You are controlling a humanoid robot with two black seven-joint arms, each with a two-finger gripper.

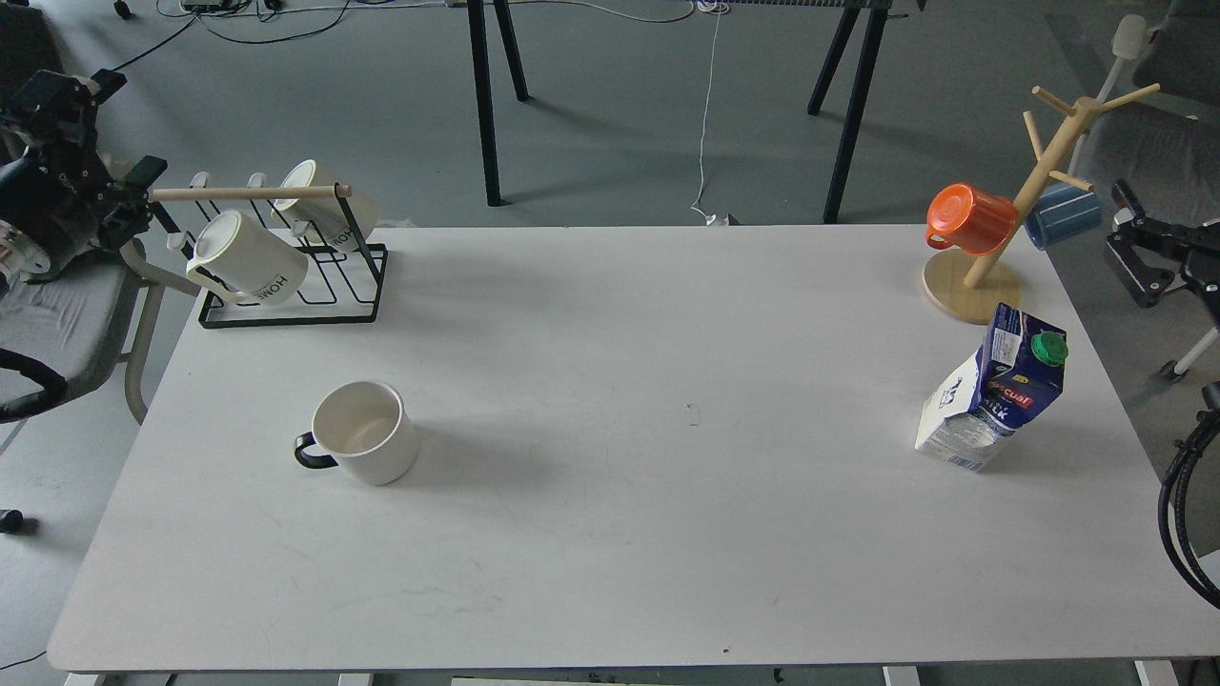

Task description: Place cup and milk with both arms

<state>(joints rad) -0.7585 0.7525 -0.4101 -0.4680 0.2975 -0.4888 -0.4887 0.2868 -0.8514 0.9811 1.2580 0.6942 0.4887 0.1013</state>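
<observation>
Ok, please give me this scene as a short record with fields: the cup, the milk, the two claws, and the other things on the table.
cup: upright on the table's left side, handle to the left
milk: upright near the right edge, green cap on top
left claw: off the table, far left, by the rack
right claw: off the table, far right
rack: two "HOME" mugs
mug tree: orange cup, blue cup
</observation>
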